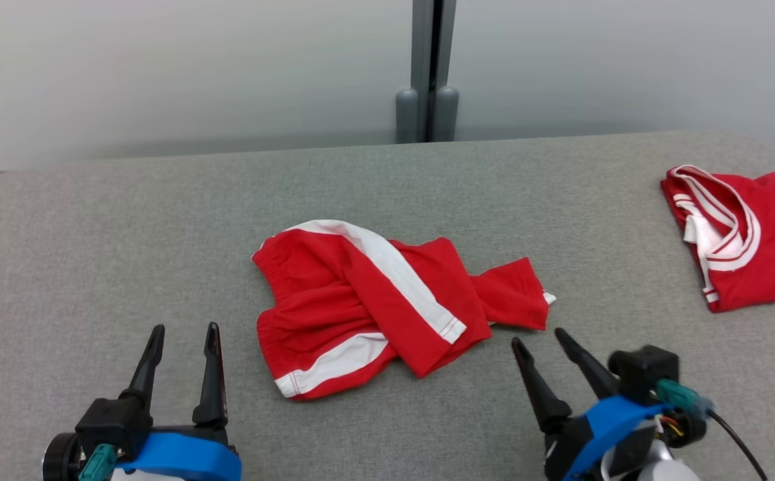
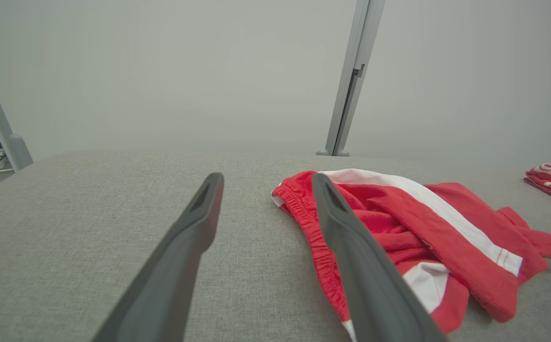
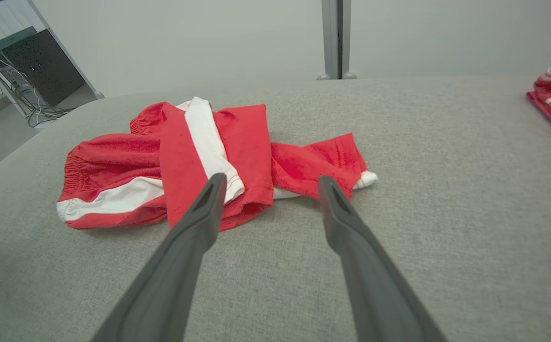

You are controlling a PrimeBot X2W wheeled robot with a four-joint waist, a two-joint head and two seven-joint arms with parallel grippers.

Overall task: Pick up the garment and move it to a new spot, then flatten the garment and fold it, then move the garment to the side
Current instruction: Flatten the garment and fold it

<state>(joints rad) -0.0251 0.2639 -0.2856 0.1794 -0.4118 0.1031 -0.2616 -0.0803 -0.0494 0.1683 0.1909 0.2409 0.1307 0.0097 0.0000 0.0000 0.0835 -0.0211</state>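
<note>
Grey padded table point(image 1: 93, 220) before a pale wall, with a grey post point(image 1: 427, 60) behind. Red shorts point(image 1: 361, 307) with white side stripes lie crumpled near the table's middle, one leg thrown across the other and the waistband toward the robot's left. Left gripper point(image 1: 185, 327) stands near the waistband side, apart from the cloth, jaws spread wide and holding nothing. Right gripper point(image 1: 538, 336) stands just beside the outlying leg hem, likewise wide open and empty. A red jersey point(image 1: 748, 240) lies well apart at the right edge. Judged step: the first pick-up, not yet begun. The next move probably calls for the right gripper to reach the cloth and pinch it at its right end, while the left stays open and apart.
</note>
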